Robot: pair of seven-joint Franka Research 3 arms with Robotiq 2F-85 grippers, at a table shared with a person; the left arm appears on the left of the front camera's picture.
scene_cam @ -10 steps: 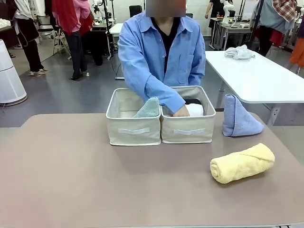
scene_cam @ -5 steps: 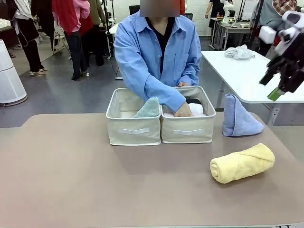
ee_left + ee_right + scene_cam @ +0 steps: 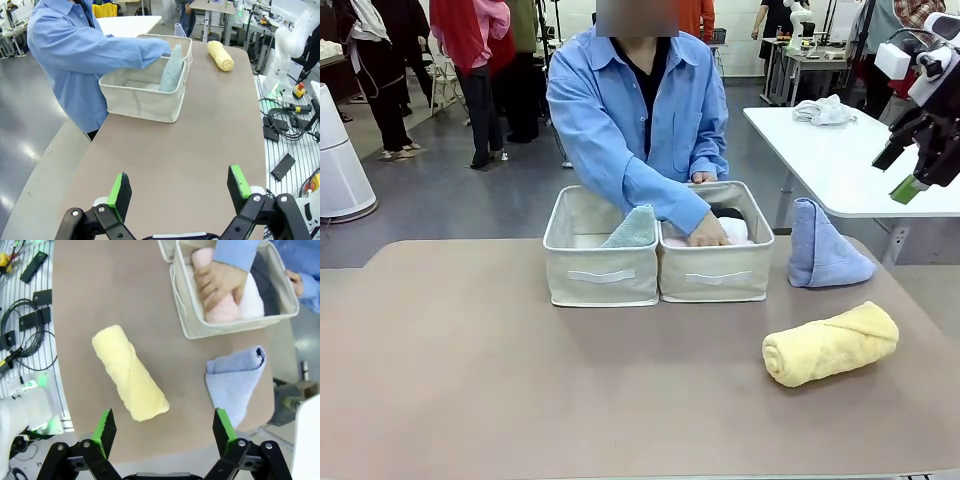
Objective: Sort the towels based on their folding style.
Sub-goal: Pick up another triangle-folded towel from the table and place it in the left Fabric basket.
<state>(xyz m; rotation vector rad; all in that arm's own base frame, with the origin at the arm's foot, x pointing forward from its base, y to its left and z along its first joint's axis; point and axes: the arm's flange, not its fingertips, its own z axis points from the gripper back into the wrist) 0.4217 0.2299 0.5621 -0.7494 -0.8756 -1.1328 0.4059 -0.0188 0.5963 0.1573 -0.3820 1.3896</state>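
Note:
A yellow roll lies on the brown table at the front right, and my right gripper hovers open high above it. In the front view that gripper hangs at the upper right. A lavender-blue cone stands right of the right bin. A person's hand presses on the pink roll, which sits beside the white roll and dark grey roll in that bin. The pale green cone leans in the left bin. My left gripper is open over bare table.
A white table with a whitish-grey cloth stands behind on the right. Cables and black boxes lie off the table's edge beside the right arm's base. People walk in the background.
My right gripper has come into the front view at the upper right and sunk slightly. The person has leaned to the picture's left, with the hand still in the right bin.

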